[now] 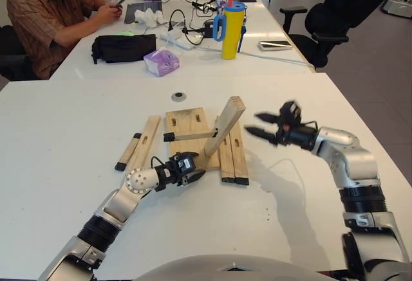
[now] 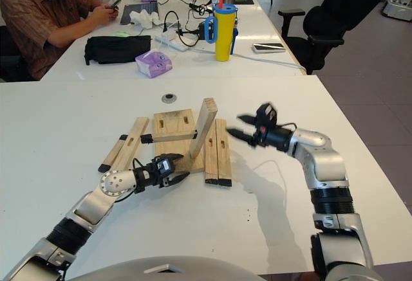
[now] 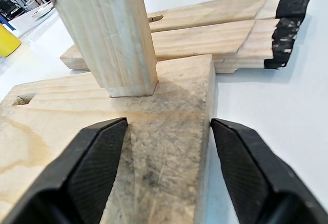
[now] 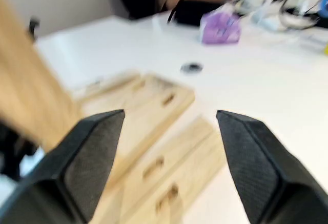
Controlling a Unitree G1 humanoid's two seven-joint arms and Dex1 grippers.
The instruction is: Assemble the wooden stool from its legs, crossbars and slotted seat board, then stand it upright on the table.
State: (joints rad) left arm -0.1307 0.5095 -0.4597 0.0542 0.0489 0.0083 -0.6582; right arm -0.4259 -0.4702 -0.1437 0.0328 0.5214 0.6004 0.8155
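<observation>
Two loose sticks (image 1: 143, 143) lie at the left of my bench (image 1: 64, 133). My left fingers (image 3: 97, 152) are open at the seat board (image 1: 187, 123) edge, holding nothing. One leg (image 1: 226, 126) leans up from the board. My right fingers (image 4: 92, 152) are open and empty. I think most of the building is left.

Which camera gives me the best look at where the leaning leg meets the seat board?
The left wrist view: it shows the leaning leg up close, its end meeting the seat board. Both eye views show the whole leg tilted over the board, but the joint is small there. The right wrist view catches only a blurred stretch of the leg.
</observation>
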